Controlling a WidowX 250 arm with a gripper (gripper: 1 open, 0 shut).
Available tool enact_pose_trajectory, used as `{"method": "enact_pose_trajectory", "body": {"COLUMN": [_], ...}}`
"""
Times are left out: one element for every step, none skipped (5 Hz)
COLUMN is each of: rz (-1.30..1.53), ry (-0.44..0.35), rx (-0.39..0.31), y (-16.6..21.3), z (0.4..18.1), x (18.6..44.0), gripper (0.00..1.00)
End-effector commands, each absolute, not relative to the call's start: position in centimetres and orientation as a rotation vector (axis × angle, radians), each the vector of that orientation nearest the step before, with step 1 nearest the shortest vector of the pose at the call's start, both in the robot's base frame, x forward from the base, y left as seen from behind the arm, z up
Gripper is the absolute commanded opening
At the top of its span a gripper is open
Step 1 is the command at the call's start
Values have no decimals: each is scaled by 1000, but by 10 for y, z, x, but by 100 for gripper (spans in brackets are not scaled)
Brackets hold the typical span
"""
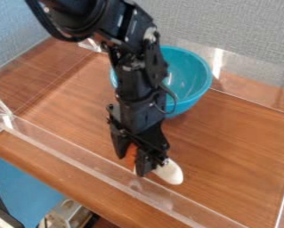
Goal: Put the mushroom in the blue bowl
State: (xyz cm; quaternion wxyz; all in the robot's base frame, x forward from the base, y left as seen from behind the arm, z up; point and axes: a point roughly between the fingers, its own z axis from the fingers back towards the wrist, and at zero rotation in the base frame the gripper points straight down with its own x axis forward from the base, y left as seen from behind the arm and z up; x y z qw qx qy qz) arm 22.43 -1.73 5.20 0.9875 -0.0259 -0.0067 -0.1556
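From the one camera, I had the gripper (145,158) pointing straight down, jaws clamped on the mushroom (162,169) low over the wooden table (60,89). The blue bowl (191,76) sat behind the arm; clear walls (245,67) ringed everything.

You are looking at a scene carrying no legible text: no labels, brands, numbers or signs are showing on any surface in this view.
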Motion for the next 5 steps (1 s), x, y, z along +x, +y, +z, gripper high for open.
{"method": "enact_pose_trajectory", "body": {"rz": [-339, -357, -380, -391, -389], "ry": [-85, -105, -122, -125, -128], "rx": [-39, -29, -29, -35, -44], "y": [-21, -19, -16, -13, -6], "z": [78, 96, 115, 125, 132], "x": [235, 242, 252, 261, 277], "gripper": [0, 0, 0, 0, 0]}}
